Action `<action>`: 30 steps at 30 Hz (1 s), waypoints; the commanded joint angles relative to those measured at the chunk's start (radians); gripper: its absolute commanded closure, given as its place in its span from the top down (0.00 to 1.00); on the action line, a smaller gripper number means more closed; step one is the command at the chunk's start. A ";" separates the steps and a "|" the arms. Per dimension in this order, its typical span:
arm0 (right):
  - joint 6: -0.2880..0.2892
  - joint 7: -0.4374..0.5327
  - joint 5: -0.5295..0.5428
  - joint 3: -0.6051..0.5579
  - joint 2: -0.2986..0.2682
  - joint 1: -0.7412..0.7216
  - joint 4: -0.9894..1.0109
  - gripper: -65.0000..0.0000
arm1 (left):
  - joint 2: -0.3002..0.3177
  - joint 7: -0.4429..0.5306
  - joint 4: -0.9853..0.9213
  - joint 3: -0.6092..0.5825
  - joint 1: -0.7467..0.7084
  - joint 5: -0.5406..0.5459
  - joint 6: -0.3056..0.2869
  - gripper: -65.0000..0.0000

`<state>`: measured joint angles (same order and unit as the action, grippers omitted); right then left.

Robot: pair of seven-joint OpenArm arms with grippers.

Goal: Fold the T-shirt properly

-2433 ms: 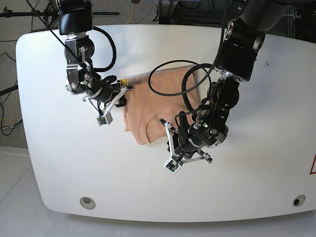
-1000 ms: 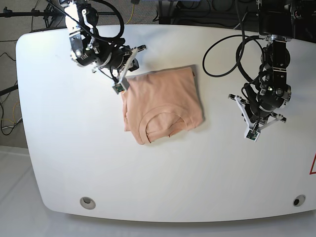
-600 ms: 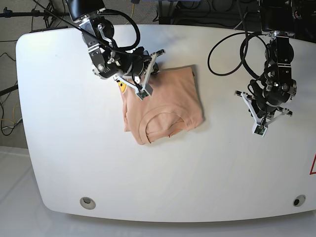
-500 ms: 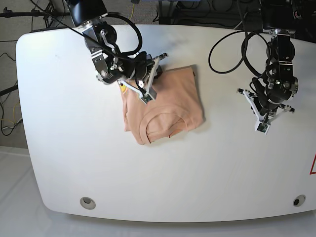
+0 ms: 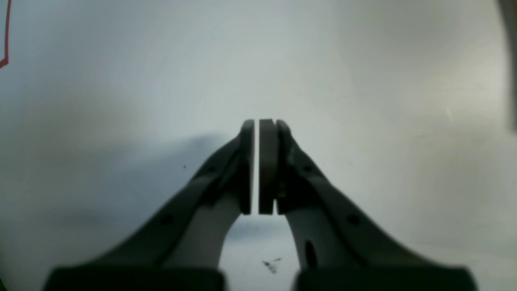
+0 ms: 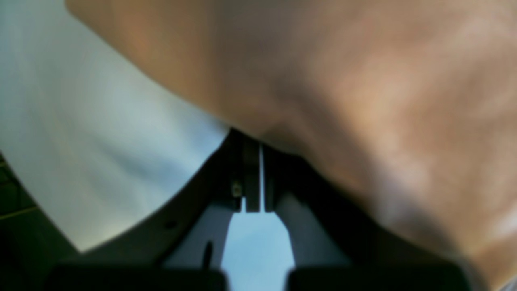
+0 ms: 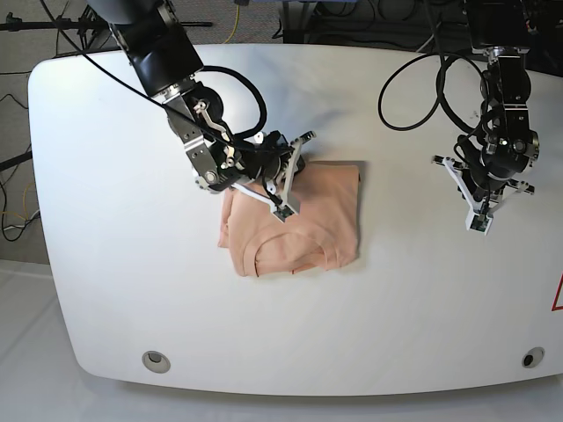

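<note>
The peach T-shirt [image 7: 308, 224] lies folded near the middle of the white table [image 7: 396, 308], neckline toward the front edge. My right gripper [image 7: 268, 167] sits low at the shirt's far left edge. In the right wrist view its jaws are shut to a thin slit [image 6: 254, 139]. Their tips are hidden under the edge of the blurred peach cloth [image 6: 363, 101], and I cannot tell whether cloth is pinched. My left gripper [image 7: 486, 186] hangs over bare table well to the right of the shirt. It is shut and empty [image 5: 257, 121]. The yellow-and-black mark is hidden.
Black cables loop above both arms at the table's far side. Two round holes [image 7: 156, 360] [image 7: 528, 358] sit near the front edge. A red mark [image 7: 557, 294] shows at the right edge and in the left wrist view [image 5: 4, 40].
My right gripper has moved right and toward the front along the shirt's far edge. That edge has come forward and the shirt now looks shorter and shifted forward. My left gripper has moved well to the right.
</note>
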<state>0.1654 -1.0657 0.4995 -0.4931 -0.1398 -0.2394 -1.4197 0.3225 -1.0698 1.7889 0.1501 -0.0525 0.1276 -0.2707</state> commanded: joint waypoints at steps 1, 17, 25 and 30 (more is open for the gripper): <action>0.000 0.008 -0.015 0.000 0.022 -0.062 0.050 0.01 | 0.011 0.013 0.021 0.012 0.001 -0.004 0.001 0.00; 0.007 0.046 -0.009 0.000 0.032 -0.151 0.150 0.01 | 0.013 0.015 0.021 0.033 -0.019 -0.003 0.001 0.00; -0.005 0.028 -0.009 0.024 -0.025 -0.076 -0.045 0.01 | 0.033 0.015 0.019 0.096 -0.019 -0.004 0.001 0.00; -0.043 -0.054 -0.011 0.165 -0.057 -0.011 -0.191 0.01 | 0.034 0.015 0.019 0.174 -0.019 -0.006 0.001 0.00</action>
<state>0.1505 -1.1015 0.4942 -0.3862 -0.1810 -0.2409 -1.5406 0.3397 -1.0698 1.7908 0.3008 -0.0830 0.1268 -0.2703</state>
